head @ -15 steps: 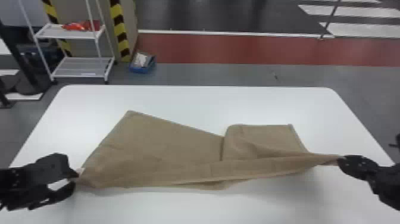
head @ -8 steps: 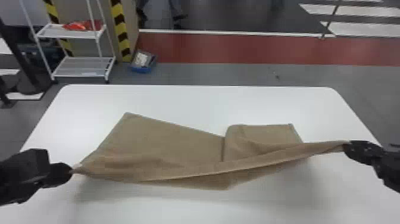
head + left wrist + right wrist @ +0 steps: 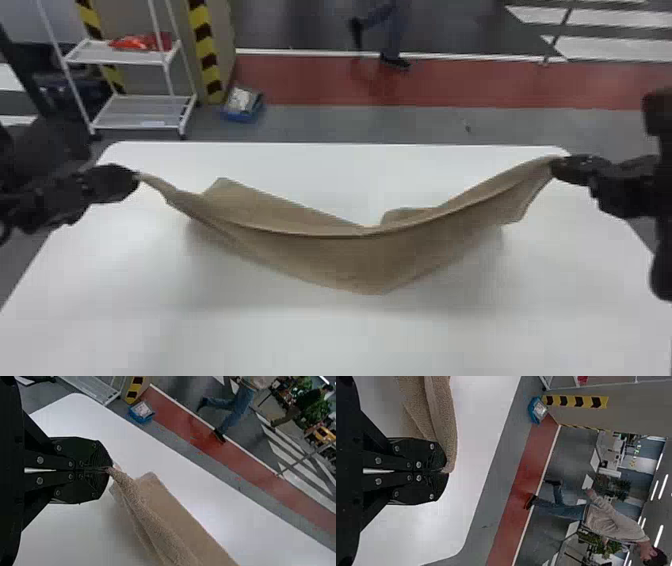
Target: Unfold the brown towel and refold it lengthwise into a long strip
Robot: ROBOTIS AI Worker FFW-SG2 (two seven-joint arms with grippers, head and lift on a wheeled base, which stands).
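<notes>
The brown towel [image 3: 320, 250] hangs in a shallow curve between both grippers, its two ends raised and its middle sagging low over the white table. At its left end my left gripper [image 3: 136, 176] holds a corner; in the left wrist view that gripper [image 3: 107, 469] is shut on the gathered cloth [image 3: 136, 502]. My right gripper [image 3: 553, 164] holds the other end, higher and toward the table's far right corner. In the right wrist view the right gripper [image 3: 443, 471] is shut on the towel's edge [image 3: 445, 423]. Behind the raised edge, part of the towel lies toward the far side.
The white table [image 3: 320, 340] extends in front of the towel and to both sides. Beyond its far edge stand a white shelf rack [image 3: 140, 112] at the left and a blue box [image 3: 242, 105] on the floor.
Both grippers have risen and moved toward the table's far side, with the towel's ends in them. The near edge has lifted, and the cloth now hangs beneath it in a sagging fold.
</notes>
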